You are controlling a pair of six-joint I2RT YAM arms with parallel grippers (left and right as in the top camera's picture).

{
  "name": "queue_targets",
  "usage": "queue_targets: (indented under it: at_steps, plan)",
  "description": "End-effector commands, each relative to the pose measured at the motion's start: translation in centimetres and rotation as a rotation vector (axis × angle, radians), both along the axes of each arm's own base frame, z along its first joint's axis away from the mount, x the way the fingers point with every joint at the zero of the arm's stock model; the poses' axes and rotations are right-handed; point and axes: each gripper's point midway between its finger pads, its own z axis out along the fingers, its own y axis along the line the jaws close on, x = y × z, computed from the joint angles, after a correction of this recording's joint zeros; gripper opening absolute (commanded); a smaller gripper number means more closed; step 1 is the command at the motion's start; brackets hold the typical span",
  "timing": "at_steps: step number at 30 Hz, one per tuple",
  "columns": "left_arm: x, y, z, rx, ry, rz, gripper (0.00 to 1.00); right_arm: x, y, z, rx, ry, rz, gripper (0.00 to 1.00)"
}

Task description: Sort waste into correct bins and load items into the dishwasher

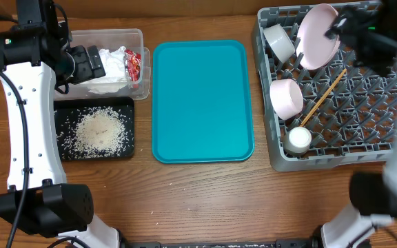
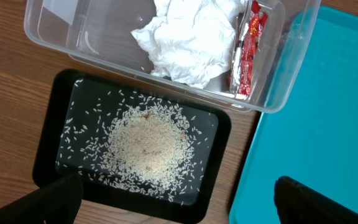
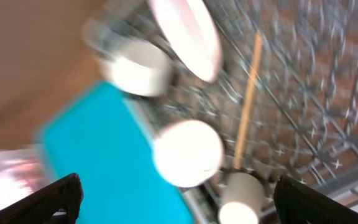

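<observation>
The left gripper (image 2: 182,200) is hanging with its two dark fingers spread wide at the lower corners of its wrist view, gripping nothing and touching nothing. Directly beneath it the black tray (image 2: 48,146) is lying on the wooden table (image 1: 205,200), holding the rice grains (image 2: 148,140) in a loose heap at its middle with stray grains scattered around. Just beyond that tray the clear tub (image 2: 51,34) is holding the crumpled napkin (image 2: 188,40), and the red snack wrapper (image 2: 246,53) is lying beside the napkin against the tub's right wall. To the right of both bins the teal tray (image 1: 202,100) is lying flat. The right gripper (image 3: 185,202) is hovering above the far part of the dish rack (image 1: 364,131), its fingers also standing wide apart with nothing between them, though its wrist view is blurring everything below. Inside the rack, nearest the robot, the small white cup (image 1: 298,140) is sitting by the front left edge. Behind it the white bowl (image 1: 286,98) is lying tipped on its side, and the chopsticks (image 1: 324,95) are lying slantwise across the pegs from beside the cup toward the rack's middle. Farthest back another white cup is sitting in the rear left corner, and the plate (image 1: 319,34) is standing propped on edge just beside it, close under the right gripper
</observation>
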Motion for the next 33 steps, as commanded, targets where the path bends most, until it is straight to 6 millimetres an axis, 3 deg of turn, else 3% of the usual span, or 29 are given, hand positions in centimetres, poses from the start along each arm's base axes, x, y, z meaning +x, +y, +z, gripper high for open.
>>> queue_targets:
  at_steps: [1,6,13,18,22,26,28,33]
  plan:
    - [0.4,0.1,0.4,0.000,-0.015,0.019,1.00,-5.4,0.8,8.3,-0.006,-0.266,0.041,1.00]
    - [0.4,0.1,0.4,0.000,-0.015,0.019,1.00,-11.3,1.2,12.9,-0.020,-0.428,0.042,1.00]
    - [0.4,0.1,0.4,0.000,-0.015,0.019,1.00,-18.0,1.2,15.4,-0.139,-0.542,0.098,1.00]
    - [0.4,0.1,0.4,0.000,-0.015,0.019,1.00,-19.4,-0.4,15.3,-0.246,-0.538,0.052,1.00]
    - [0.4,0.1,0.4,0.000,-0.015,0.019,1.00,-19.4,-1.1,14.6,-0.272,-0.545,0.020,1.00]
    - [0.4,0.1,0.4,0.000,-0.015,0.019,1.00,-17.1,-1.4,12.5,-0.304,-0.665,0.008,1.00]
    - [0.4,0.1,0.4,0.000,-0.015,0.019,1.00,-15.9,-1.5,10.2,-0.310,-0.706,0.005,1.00]
    - [0.4,0.1,0.4,0.000,-0.015,0.019,1.00,-13.4,-0.1,2.3,-0.272,-0.819,0.069,1.00]
